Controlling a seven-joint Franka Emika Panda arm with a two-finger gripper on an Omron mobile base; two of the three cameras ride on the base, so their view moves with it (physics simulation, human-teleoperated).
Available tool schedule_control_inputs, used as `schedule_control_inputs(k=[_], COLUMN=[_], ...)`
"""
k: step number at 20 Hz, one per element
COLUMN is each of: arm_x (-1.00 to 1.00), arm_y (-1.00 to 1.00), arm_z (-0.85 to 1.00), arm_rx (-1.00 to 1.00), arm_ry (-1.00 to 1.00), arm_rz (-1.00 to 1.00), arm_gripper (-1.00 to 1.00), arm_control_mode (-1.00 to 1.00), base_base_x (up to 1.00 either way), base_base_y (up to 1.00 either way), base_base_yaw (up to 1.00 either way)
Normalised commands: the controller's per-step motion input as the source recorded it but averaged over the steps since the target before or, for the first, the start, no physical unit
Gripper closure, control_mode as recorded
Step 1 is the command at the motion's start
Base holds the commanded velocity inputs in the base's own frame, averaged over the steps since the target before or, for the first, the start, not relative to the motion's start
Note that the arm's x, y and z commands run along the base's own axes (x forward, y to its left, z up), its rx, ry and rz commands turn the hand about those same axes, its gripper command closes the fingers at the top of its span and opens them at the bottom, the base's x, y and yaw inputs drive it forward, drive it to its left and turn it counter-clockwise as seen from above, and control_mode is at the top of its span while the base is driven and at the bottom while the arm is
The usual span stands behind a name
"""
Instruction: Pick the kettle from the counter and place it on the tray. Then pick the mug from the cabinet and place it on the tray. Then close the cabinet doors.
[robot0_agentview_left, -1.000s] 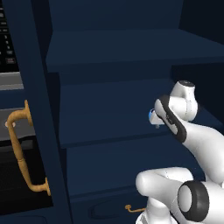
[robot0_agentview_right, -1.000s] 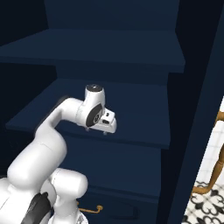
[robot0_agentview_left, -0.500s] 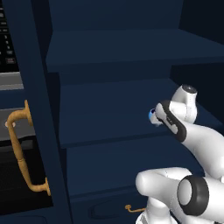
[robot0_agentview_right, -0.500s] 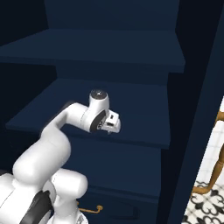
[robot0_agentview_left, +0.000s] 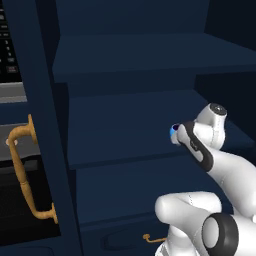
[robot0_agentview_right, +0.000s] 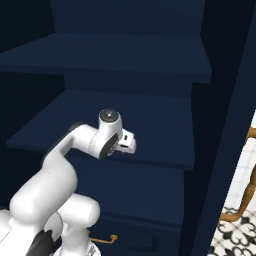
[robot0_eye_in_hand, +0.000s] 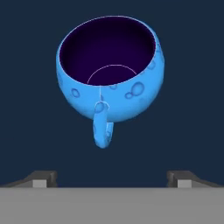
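Straight ahead of the gripper (robot0_eye_in_hand: 112, 177) in the hand view, I see the mug (robot0_eye_in_hand: 111, 70) centred between the 2 dark fingertips (robot0_eye_in_hand: 41, 177), which sit wide apart at the bottom of the frame with nothing between them. The jaws are spread and hold nothing. The mug's handle (robot0_eye_in_hand: 103, 127) points back toward the gripper, and its dark inside faces the camera. A clear gap of navy shelf separates the handle from the fingertips, so I read the mug as near but not touched.

From the left base view, the mug (robot0_agentview_left: 173, 131) shows as a small blue sliver just past the hand, on the middle shelf (robot0_agentview_left: 125, 130) of the cabinet (robot0_agentview_left: 130, 65). The arm (robot0_agentview_left: 220, 160) reaches up from the lower right to that shelf.

From the right base view, the arm (robot0_agentview_right: 65, 165) bends over the same shelf (robot0_agentview_right: 150, 125), its hand pointing right. A brass door handle (robot0_agentview_left: 25, 175) stands at the left of the left base view, and a drawer pull (robot0_agentview_right: 102, 239) shows below the shelves.
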Motion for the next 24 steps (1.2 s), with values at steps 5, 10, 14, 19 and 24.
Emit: schedule_control_inputs(k=[5, 10, 14, 19, 24], arm_x=[0.01, 0.13, 0.08, 0.08, 0.29], arm_y=[0.03, 0.16, -0.03, -0.05, 0.05], arm_z=[0.01, 0.00, 0.10, 0.04, -0.01], arm_rx=[0.00, -0.05, 0.00, 0.00, 0.00], arm_ry=[0.00, 0.05, 0.00, 0.00, 0.00], arm_rz=[0.00, -0.02, 0.00, -0.02, -0.01], arm_gripper=[-1.00, -1.00, -1.00, -1.00, -1.00], arm_control_mode=[-1.00, -1.00, -1.00, -1.00, -1.00], base_base_x=[0.00, 0.00, 0.00, 0.00, 0.00], base_base_y=[0.00, 0.00, 0.00, 0.00, 0.00], base_base_yaw=[0.00, 0.00, 0.00, 0.00, 0.00])
